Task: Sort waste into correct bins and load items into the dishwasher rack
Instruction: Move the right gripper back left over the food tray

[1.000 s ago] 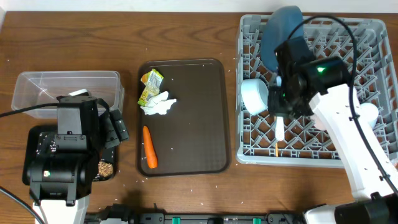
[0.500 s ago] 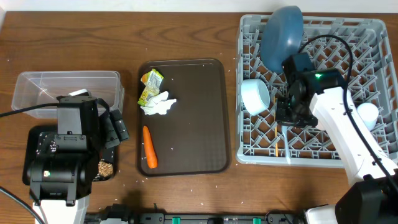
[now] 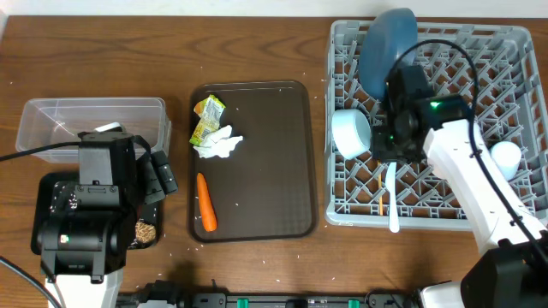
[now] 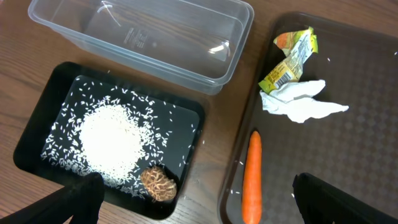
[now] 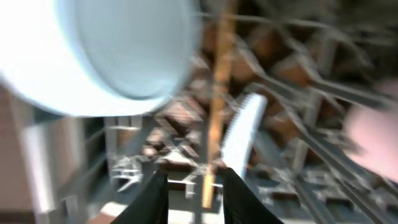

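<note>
Right gripper (image 5: 189, 186): fingers narrowly parted and pinching nothing, as far as the blurred wrist view shows. Just ahead of the tips, thin wooden chopsticks (image 5: 217, 93) run away from it. The light blue utensil (image 5: 242, 130) lies beside them to the gripper's right, both resting on the grid of the dishwasher rack (image 3: 514, 51). Ahead and to its left, the white bowl (image 5: 106, 50) stands on edge in the rack. Farther on, seen from overhead, the large dark blue plate (image 3: 387, 38) stands upright between pegs. Left gripper (image 4: 196, 183): fingers spread wide, empty. Below the gap, the small orange carrot (image 4: 250, 177) lies on the dark brown serving tray (image 4: 360, 124). Nearer its left finger, a clump of brown food crumbs (image 4: 157, 182) sits with white rice grains (image 4: 109, 134) in the shallow black tray (image 4: 37, 124). Farther ahead, the crumpled white tissue (image 4: 298, 106) touches the yellow-green wrapper (image 4: 289, 59). The clear plastic box (image 4: 236, 37) stands beyond the black tray.
</note>
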